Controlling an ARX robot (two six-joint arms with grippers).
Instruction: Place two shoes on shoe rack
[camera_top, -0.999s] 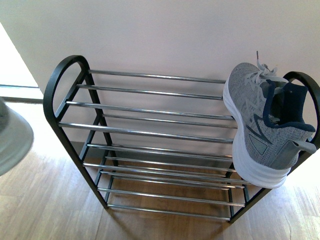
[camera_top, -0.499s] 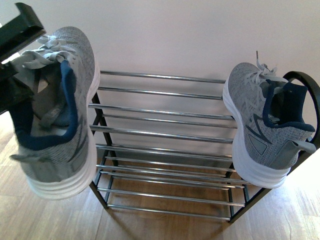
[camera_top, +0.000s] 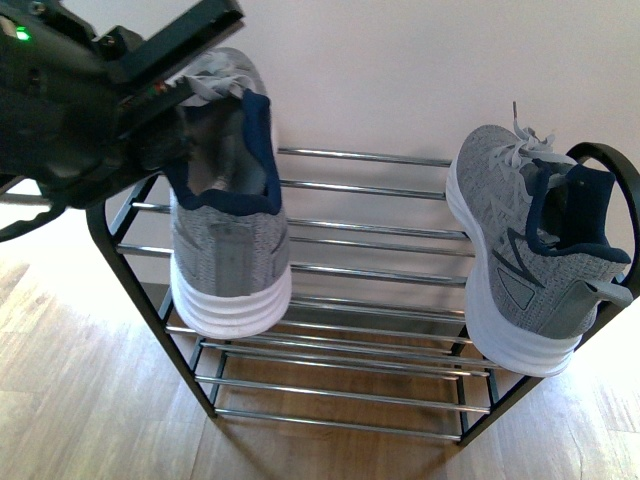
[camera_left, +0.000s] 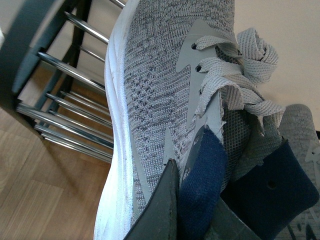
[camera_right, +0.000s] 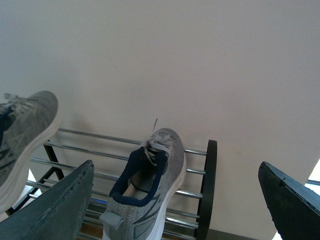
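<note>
Now the left gripper (camera_top: 200, 70) is clamped on the navy collar of the left shoe (camera_top: 230, 240). It holds the shoe heel toward the camera over the left end of the rack (camera_top: 370, 157), top tier; can't tell if the sole touches the bars. Right shoe (camera_top: 505, 230) sits on the top tier at the right end, toe to the wall (camera_top: 400, 60), heel overhanging the front bar. Right gripper (camera_right: 176, 165) has jaws spread wide, empty, apart from the rack. Wood floor (camera_top: 80, 400) below.
</note>
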